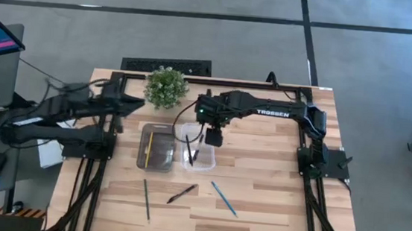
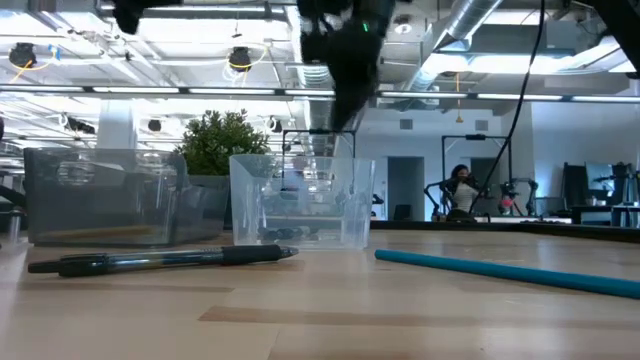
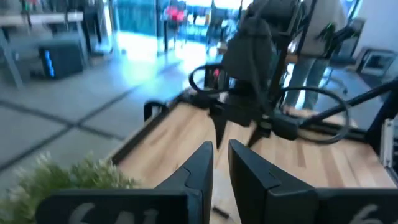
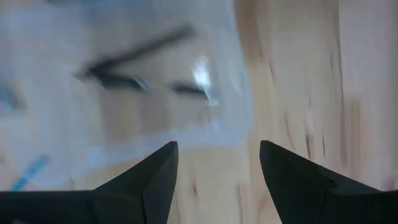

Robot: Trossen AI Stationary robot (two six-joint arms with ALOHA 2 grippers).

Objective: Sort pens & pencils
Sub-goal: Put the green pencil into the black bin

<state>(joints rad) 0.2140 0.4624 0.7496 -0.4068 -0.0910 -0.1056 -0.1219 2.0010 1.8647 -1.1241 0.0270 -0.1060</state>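
Observation:
My right gripper [image 1: 214, 138] hangs open above the clear bin [image 1: 195, 149]; in the right wrist view [image 4: 217, 168] nothing sits between its fingers. Two black pens [image 4: 134, 50] lie on that bin's floor. A yellow pencil [image 1: 147, 148] lies in the grey bin [image 1: 157, 147] to the left of the clear one. A third black pen [image 1: 182, 194], a dark green pencil [image 1: 146, 199] and a blue pencil [image 1: 223, 198] lie flat on the table nearer the near edge. My left gripper [image 1: 128, 102] is moving at the table's left, its fingers [image 3: 202, 171] close together and empty.
A potted plant [image 1: 166, 87] stands behind the bins near the far edge. In the low view the pen [image 2: 160, 258] and the blue pencil [image 2: 510, 270] lie in front of the bins. Bare wood stretches to the right of the clear bin and along the near edge.

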